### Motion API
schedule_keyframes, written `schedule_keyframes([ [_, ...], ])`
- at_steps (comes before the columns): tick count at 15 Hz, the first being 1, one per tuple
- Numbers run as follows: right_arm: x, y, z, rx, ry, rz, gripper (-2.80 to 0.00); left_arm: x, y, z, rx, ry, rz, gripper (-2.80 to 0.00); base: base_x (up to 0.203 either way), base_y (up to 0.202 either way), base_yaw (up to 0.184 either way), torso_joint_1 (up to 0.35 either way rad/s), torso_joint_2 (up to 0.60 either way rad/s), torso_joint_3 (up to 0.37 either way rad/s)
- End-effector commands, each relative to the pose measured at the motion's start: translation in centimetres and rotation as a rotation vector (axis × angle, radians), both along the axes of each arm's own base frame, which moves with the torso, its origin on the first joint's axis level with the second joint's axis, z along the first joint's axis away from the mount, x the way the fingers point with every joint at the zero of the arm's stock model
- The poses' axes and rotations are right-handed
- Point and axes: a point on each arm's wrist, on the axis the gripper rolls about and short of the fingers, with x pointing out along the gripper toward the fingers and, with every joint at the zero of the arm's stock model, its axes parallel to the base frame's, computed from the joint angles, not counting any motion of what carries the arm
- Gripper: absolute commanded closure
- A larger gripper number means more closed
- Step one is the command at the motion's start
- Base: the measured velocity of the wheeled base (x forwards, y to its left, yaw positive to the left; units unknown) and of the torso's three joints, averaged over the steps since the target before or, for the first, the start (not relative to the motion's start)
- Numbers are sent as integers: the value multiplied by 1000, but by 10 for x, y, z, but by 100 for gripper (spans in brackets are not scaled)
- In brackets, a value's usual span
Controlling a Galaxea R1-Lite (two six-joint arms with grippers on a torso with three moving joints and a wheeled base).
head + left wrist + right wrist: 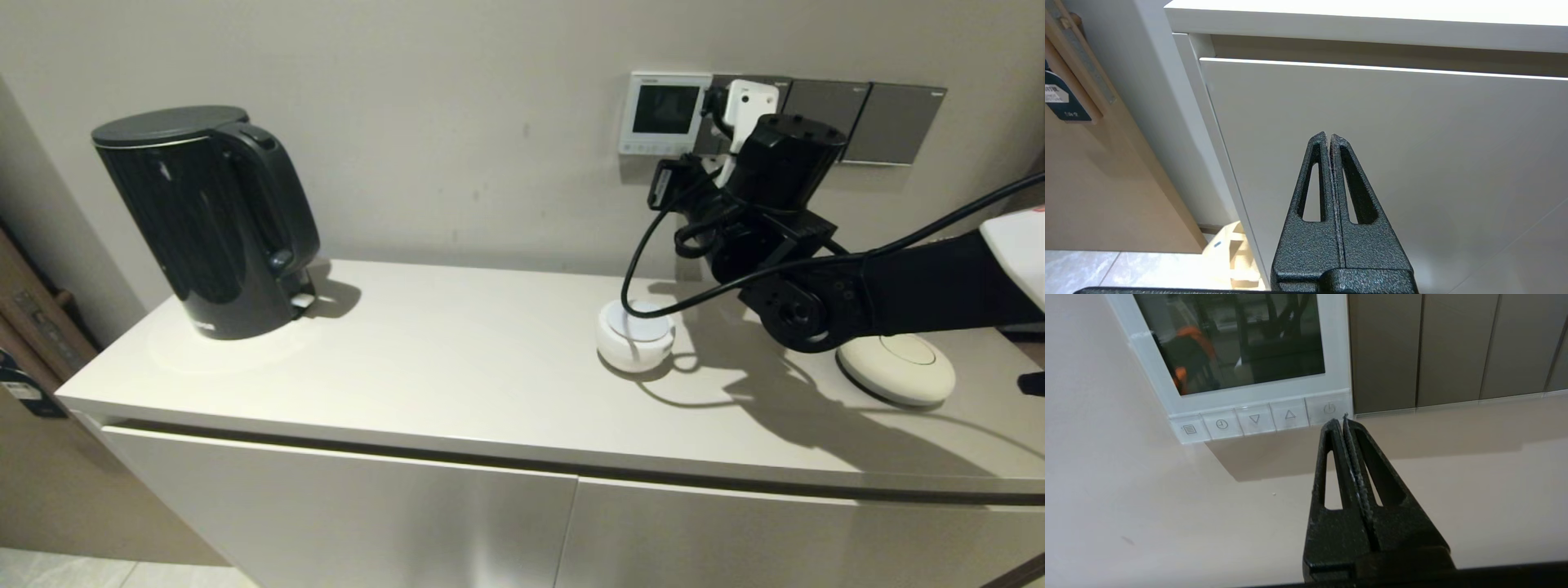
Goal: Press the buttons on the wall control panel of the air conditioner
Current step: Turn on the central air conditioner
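Note:
The air conditioner's wall control panel (pixel 665 112) is a white-framed square on the wall with a dark screen (pixel 1241 339). A row of five pale buttons (pixel 1254 419) runs along its lower edge, with the power button (pixel 1329 408) at the end next to the grey plates. My right gripper (pixel 1339 421) is shut and empty, its tips at the power button's lower edge; I cannot tell if they touch. In the head view the right wrist (pixel 784 175) hides the fingers. My left gripper (pixel 1329 136) is shut and empty, low before the cabinet front.
Dark grey switch plates (pixel 865 121) adjoin the panel. On the white cabinet top (pixel 457 351) stand a black kettle (pixel 208 220) at the left, a small white round device (pixel 635 336) under the arm's black cable (pixel 641 253), and a cream disc (pixel 896 369).

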Motion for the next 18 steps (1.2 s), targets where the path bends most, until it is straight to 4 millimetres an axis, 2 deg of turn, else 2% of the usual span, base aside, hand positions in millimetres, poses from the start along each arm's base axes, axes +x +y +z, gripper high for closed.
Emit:
schedule_keyframes([
  [1,3,2,-1,3,-5,-1,0,0,0,0,0,0,0,0,0,0,0,0,0,0],
  [4,9,2,-5,0,-4,-1,0,0,0,0,0,1,0,0,0,0,0,0,0,0],
  [9,6,1,0,7,-20,-1,0,0,0,0,0,0,0,0,0,0,0,0,0,0],
  [13,-10,-5,20,31,-78,1,0,0,0,0,0,-1,1,0,0,0,0,0,0,0],
  [18,-20,14,20,30,-72,46,0,0,0,0,0,1,1,0,0,0,0,0,0,0],
])
